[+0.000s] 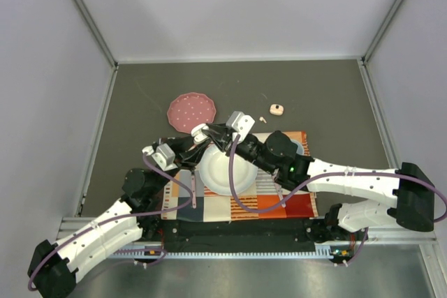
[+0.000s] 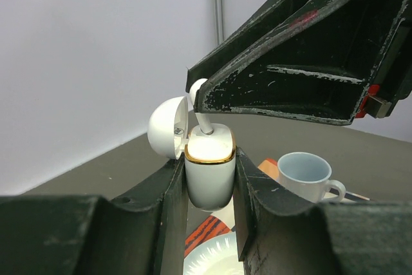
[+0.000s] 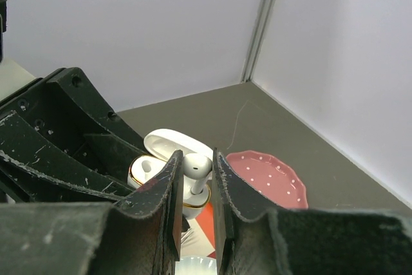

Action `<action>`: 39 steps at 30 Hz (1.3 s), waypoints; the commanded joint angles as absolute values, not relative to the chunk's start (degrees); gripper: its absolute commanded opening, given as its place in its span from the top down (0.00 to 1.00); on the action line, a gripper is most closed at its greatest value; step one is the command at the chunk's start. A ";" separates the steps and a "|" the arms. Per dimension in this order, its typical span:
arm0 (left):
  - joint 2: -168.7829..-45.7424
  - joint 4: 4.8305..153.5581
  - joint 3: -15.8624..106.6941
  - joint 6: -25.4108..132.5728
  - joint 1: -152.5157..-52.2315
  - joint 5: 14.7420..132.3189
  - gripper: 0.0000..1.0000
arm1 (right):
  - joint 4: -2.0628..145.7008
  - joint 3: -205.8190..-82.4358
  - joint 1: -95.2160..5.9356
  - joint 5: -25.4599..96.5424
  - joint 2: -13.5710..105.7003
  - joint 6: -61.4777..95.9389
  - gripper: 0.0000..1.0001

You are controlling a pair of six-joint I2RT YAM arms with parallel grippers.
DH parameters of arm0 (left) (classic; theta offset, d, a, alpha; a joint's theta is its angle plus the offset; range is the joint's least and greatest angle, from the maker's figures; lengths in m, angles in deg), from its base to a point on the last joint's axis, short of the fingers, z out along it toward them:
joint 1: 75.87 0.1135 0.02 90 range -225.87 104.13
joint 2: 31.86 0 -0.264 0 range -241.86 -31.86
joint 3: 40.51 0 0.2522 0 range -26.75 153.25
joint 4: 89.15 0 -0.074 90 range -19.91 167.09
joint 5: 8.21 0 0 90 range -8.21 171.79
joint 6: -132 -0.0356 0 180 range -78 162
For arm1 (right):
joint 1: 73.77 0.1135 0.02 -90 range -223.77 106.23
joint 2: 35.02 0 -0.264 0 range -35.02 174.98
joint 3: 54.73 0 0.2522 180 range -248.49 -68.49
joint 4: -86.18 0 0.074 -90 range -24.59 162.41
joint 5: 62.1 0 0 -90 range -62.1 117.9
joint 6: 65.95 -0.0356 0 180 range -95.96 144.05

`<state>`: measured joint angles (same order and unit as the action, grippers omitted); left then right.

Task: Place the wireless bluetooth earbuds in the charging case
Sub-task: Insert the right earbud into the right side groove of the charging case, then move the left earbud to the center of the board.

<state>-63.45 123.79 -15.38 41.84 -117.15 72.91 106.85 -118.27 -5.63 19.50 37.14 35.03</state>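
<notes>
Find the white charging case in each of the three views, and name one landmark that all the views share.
Top external: charging case at centre, just beyond the white plate.
Left wrist: charging case at centre, clamped in the left pincer, lid open leftward.
Right wrist: charging case lower centre-left, partly behind the right pincer, which holds an earbud.
Shared landmark: the white plate, below the charging case in every view.

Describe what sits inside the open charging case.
A white earbud, pinched by the right gripper, goes stem-first into the charging case. Its stem tip and the sockets' depth are hidden by the case's wall.
</notes>
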 commanded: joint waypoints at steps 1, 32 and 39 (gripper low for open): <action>-62.62 128.59 -15.15 41.91 -116.92 75.29 1.00 | 104.85 -118.06 -4.16 19.82 37.06 36.52 1.00; -62.35 128.86 -15.42 41.91 -116.92 75.64 1.00 | 100.01 -120.08 -3.81 19.02 37.49 35.65 0.75; -62.36 128.68 -15.68 41.91 -116.92 75.73 1.00 | 100.80 -120.17 -3.81 18.23 35.48 32.93 0.28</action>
<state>-63.10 123.22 -16.10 41.82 -117.13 74.98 102.85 -118.51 -4.91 18.05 37.10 35.33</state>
